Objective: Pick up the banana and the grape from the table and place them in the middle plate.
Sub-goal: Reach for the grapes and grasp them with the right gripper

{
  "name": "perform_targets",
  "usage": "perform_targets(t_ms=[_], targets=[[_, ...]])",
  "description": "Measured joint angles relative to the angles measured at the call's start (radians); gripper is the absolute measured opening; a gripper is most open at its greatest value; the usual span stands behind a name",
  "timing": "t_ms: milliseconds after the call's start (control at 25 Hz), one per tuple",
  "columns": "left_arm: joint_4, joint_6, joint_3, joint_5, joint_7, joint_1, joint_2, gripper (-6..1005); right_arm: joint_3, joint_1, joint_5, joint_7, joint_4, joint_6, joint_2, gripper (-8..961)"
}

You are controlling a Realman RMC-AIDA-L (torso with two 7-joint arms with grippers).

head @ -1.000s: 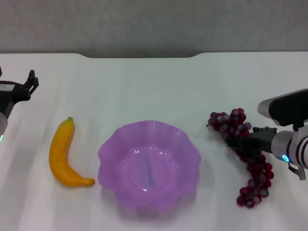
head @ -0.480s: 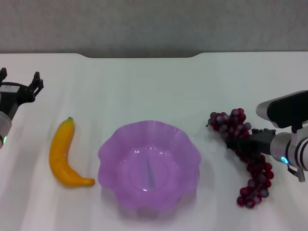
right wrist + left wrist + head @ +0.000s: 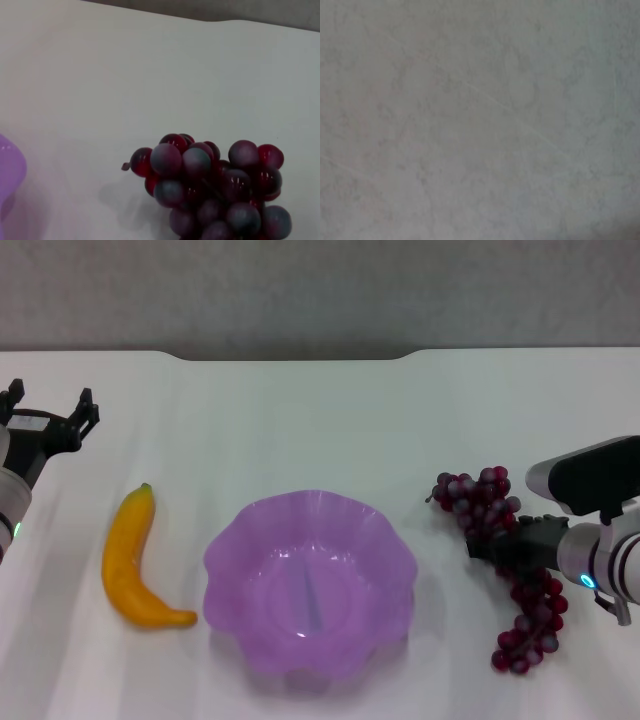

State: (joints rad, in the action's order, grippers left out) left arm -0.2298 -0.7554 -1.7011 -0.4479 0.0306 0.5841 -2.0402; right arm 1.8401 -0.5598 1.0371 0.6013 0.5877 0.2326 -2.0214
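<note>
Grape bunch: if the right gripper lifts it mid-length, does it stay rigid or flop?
Probably flops: the grape bunch is a long chain of small round grapes, so both ends likely sag either side of the right gripper. The grapes look glossy and round in the right wrist view, so the grip may slip. Lying flat on the table, it seems unlikely to roll.

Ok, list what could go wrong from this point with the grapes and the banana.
The right gripper sits at the middle of the long grape bunch on the table, so the loose ends may droop and catch the middle plate at its wavy rim.
The left gripper hovers open well behind the banana; the banana's smooth curve could roll or slip when gripped.
</note>
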Motion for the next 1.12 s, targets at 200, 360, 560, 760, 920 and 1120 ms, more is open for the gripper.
perform_targets(t_ms=[200, 360, 560, 760, 920, 1120], targets=[[0.000, 0.001, 0.000, 0.000, 0.000, 0.000, 0.000, 878, 0.001, 0.000, 0.000, 0.000, 0.000, 0.000, 0.000, 869], [0.000, 0.001, 0.000, 0.000, 0.000, 0.000, 0.000, 878, 0.001, 0.000, 0.000, -0.001, -0.001, -0.002, 0.000, 815], [0.000, 0.001, 0.000, 0.000, 0.000, 0.000, 0.000, 878, -0.001, 0.000, 0.000, -0.002, -0.004, -0.011, 0.000, 770], [-0.001, 0.001, -0.001, 0.000, 0.000, 0.000, 0.000, 878, 0.000, 0.001, 0.000, -0.001, -0.012, -0.024, 0.001, 736], [-0.002, 0.001, -0.002, 0.000, 0.000, 0.000, 0.000, 878, 0.001, 0.000, 0.000, 0.003, -0.016, -0.025, 0.003, 713], [-0.002, 0.001, -0.002, 0.000, 0.000, 0.000, 0.000, 878, 0.007, 0.000, -0.003, 0.006, -0.017, -0.027, 0.003, 686]])
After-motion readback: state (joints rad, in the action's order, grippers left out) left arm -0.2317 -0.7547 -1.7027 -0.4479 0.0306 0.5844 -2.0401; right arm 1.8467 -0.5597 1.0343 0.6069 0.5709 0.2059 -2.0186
